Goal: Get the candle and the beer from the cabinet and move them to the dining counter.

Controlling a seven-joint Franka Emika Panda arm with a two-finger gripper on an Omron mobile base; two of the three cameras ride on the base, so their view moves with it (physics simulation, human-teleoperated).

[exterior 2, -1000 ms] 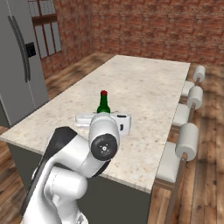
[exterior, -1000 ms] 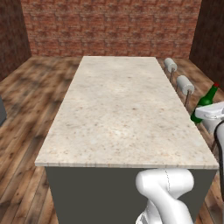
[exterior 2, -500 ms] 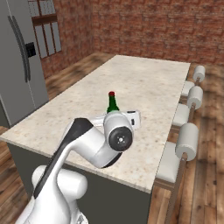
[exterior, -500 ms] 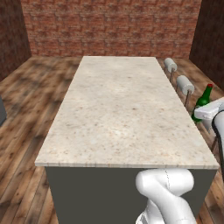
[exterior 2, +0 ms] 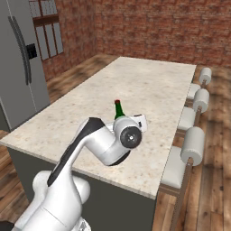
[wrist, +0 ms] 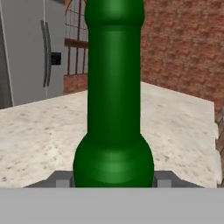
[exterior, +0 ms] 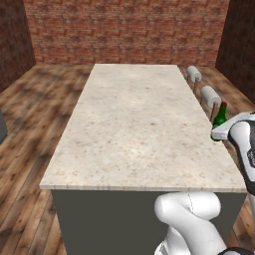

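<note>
Dining counter (exterior: 134,129) fills the middle of both base views, grey fridge (exterior 2: 20,67) at upper left of the right base view, three padded stools (exterior 2: 194,146) along the counter's right edge. My pincer (wrist: 113,180) is clamped on the beer (wrist: 113,100), one finger (wrist: 61,179) on each side of its lower body at bottom centre of the hand view. The bottle is upright over the counter's right edge, at right of the left base view (exterior: 219,115), centre of the right base view (exterior 2: 118,109).
</note>
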